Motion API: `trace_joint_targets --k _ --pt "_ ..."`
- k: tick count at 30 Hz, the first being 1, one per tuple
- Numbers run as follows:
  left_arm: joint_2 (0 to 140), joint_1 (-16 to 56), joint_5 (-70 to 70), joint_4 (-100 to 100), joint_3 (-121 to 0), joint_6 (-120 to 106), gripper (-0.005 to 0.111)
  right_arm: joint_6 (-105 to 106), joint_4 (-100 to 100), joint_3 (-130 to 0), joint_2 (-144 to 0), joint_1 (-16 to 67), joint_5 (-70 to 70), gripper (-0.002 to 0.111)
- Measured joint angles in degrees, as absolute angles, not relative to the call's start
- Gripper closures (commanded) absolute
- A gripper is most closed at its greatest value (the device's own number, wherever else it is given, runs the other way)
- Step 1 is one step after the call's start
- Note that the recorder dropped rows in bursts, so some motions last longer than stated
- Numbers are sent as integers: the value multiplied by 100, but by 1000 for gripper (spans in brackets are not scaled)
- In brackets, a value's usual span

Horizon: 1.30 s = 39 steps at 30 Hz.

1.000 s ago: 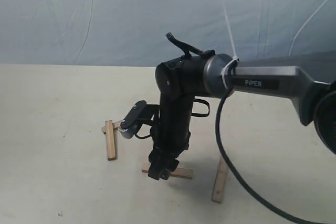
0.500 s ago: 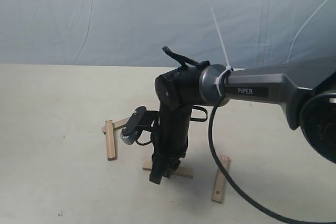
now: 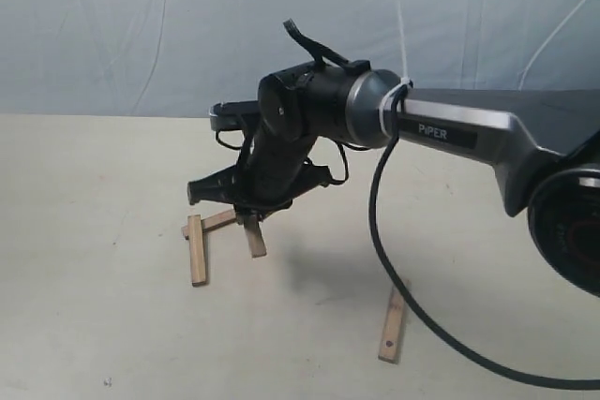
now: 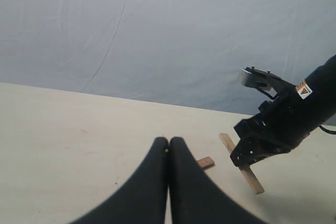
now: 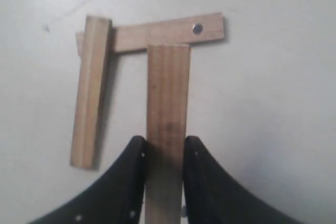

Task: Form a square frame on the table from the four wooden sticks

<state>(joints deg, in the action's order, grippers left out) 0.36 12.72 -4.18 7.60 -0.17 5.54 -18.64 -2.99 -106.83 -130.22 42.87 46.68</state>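
The left hand [image 4: 168,148], two black fingers pressed flat together with nothing between them, hangs over the wide, pale beige tabletop [image 3: 84,175]. Nearest the tabletop's left edge lies the left slat [image 3: 197,250], a short, flat, light-brown strip of wood running from near edge toward far edge. Its far end overlaps one end of the crosswise slat [image 3: 218,221], a matching strip with a small dark dot near its other end. The black right hand [image 5: 165,148], reaching in from the right edge, is clamped on the held slat [image 3: 254,238], a third such strip, tilted, its free end meeting the crosswise slat's side; whether they touch I cannot tell. The lone slat [image 3: 392,323], the fourth strip, lies well apart toward the near right corner.
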Motion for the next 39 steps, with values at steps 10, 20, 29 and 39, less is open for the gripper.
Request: trace_joint_targets --k 10,20,29,39 --pt "36 1272 -418 760 -17 554 107 -2676 -300 -11334 -13682 4296 4605 109" --pt "36 1272 -418 760 -17 554 107 -2694 211 -12251 -14274 4296 5189 109" --pt "36 1272 -418 760 -17 554 107 -2694 351 -12384 -14451 4296 5259 109" --pt "36 1272 -418 760 -17 554 107 -2303 371 -12384 -14304 4283 5444 109"
